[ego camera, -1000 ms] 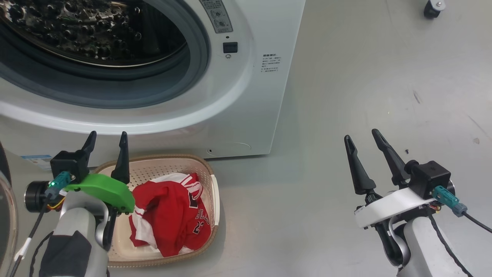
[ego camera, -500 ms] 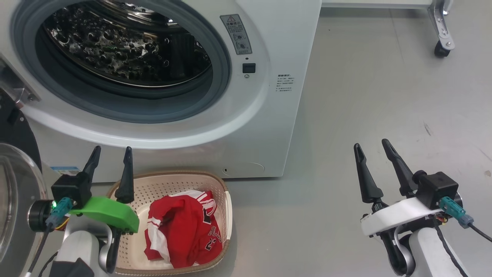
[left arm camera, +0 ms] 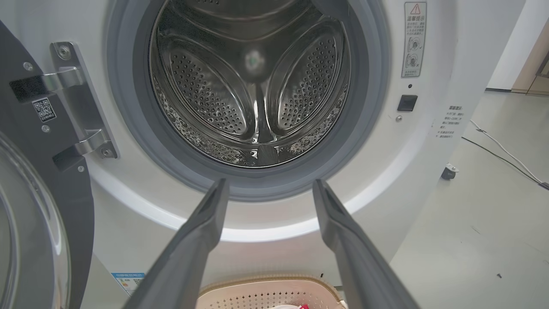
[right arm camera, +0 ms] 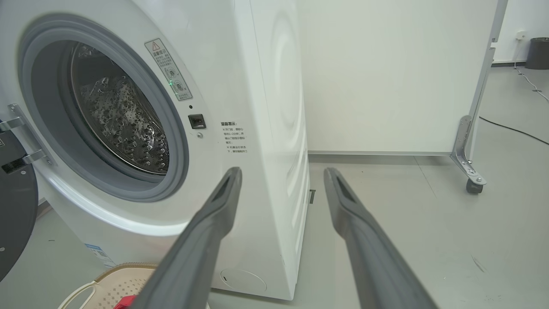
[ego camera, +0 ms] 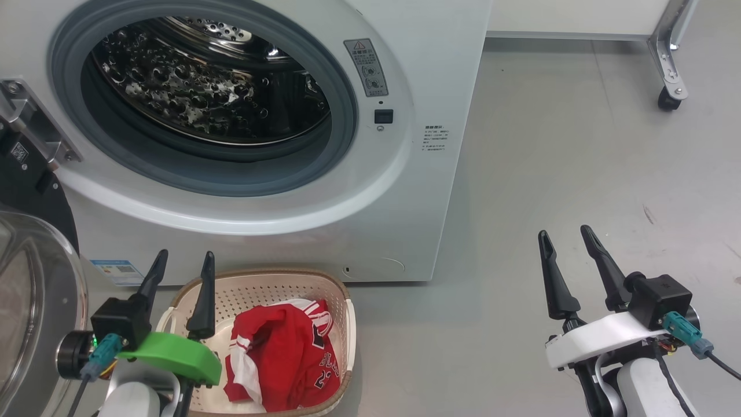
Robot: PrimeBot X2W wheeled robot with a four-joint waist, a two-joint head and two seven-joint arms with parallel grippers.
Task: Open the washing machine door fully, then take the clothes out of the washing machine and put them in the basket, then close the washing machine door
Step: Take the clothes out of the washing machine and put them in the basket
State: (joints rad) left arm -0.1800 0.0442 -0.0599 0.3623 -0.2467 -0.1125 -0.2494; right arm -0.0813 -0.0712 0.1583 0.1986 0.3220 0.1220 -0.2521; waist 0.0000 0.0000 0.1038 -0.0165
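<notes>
— Where are the clothes [ego camera: 283, 359]?
— Heaped in the basket [ego camera: 272, 289], on the floor [ego camera: 550, 174] just before the washing machine [ego camera: 405, 191].
— The washing machine door [ego camera: 35, 289]?
— Swung open, at the left.
— And the arms?
— Left gripper [ego camera: 185, 253] hovers over the basket's left rim, right gripper [ego camera: 564, 230] over bare floor; both spread wide, empty.

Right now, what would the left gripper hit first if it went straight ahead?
Probably the washing machine: the grey seal along its opening's lower edge. Nothing shows in between, though depth is unclear.
</notes>
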